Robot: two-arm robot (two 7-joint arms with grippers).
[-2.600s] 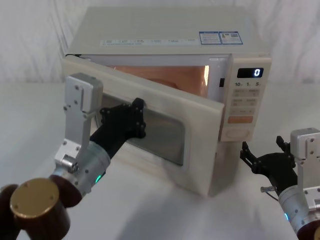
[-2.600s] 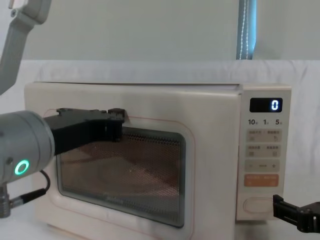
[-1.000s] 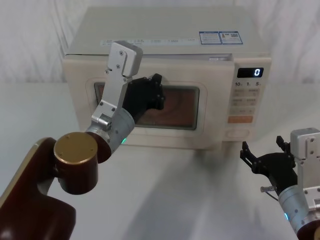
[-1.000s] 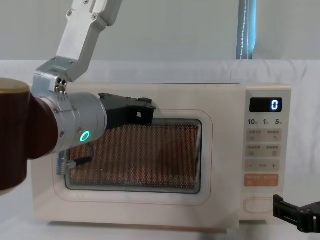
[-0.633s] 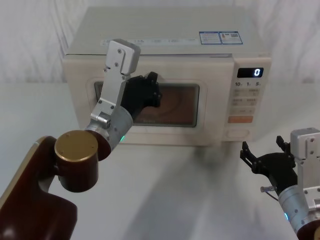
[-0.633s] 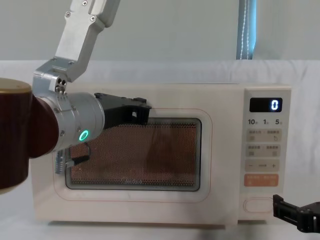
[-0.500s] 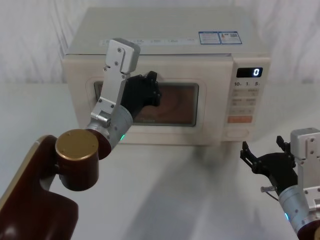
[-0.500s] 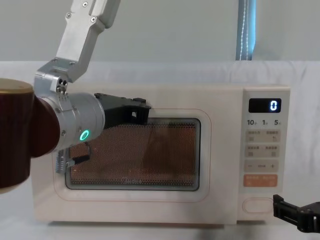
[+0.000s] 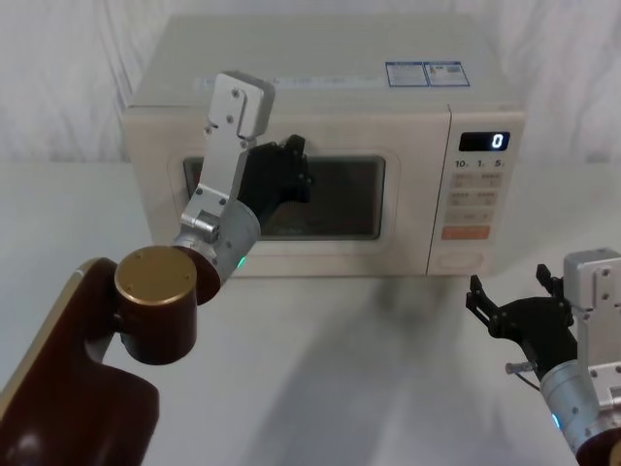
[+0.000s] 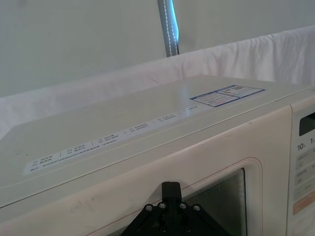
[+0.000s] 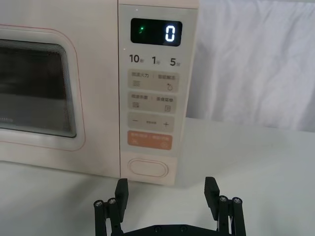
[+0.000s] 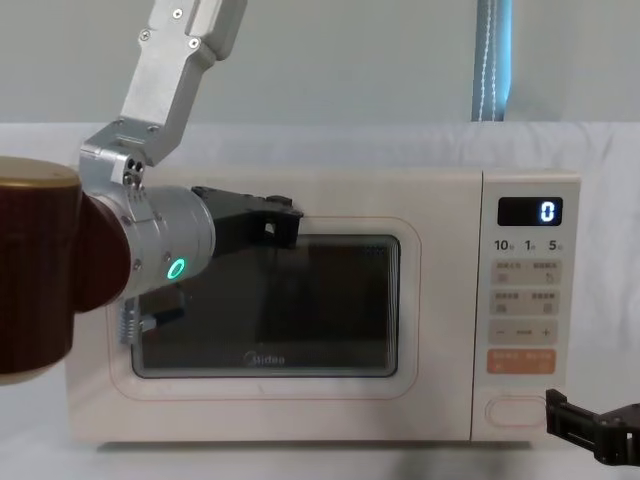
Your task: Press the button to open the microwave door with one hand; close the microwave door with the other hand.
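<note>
The cream microwave [image 9: 320, 68] stands at the back of the table, its display [image 12: 547, 211] showing a blue 0. The microwave door [image 12: 430, 330] sits flush with the front and its window is dark. My left gripper [image 9: 287, 171] is shut, with its tip against the door's upper part above the window [image 10: 171, 189]. My right gripper [image 11: 166, 192] hangs open low in front of the keypad strip, a short way back from the button [image 11: 147, 168], touching nothing. The button [image 9: 456, 260] is the wide pill-shaped key at the strip's bottom.
An orange key [image 11: 150, 140] sits just above the button, with small cream keys over it. White cloth covers the table [image 9: 369, 369] and the wall behind. A blue strip [image 12: 493, 60] hangs behind the oven. My left arm's brown elbow [image 9: 155, 301] juts over the table's front left.
The door swung from partly open to fully shut under my left gripper. The oven's inner light went out just now. My right arm has not moved.
</note>
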